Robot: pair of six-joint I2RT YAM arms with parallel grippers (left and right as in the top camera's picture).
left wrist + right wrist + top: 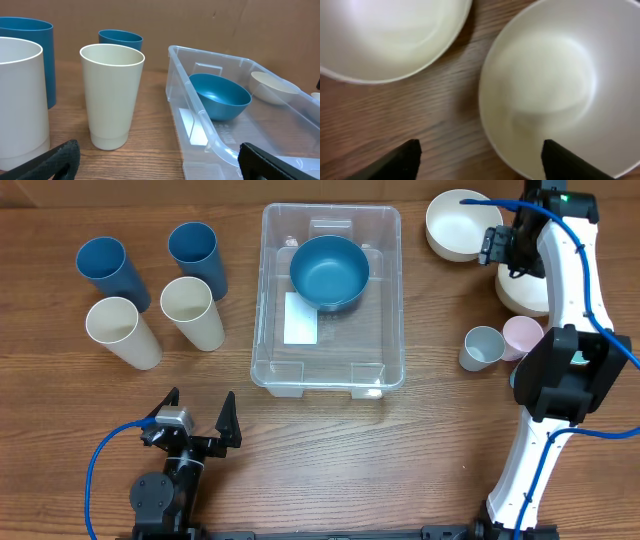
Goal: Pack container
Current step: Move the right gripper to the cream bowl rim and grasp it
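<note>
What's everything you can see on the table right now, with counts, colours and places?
container: one, clear, table centre
blue bowl: one, blue, inside the container
label: one, white, container's bottom
blue cups: two, blue, far left
cream cups: two, cream, in front of the blue cups
white bowls: two, white, far right
grey cup: one, grey, right side
pink cup: one, pink, beside the grey cup
table: one, brown wood
left gripper: black, open, near edge
right gripper: black, open, over the white bowls

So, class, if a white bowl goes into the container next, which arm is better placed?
Right. The right gripper hangs open over the white bowls; the left gripper sits near the cups, across the container from them.
</note>
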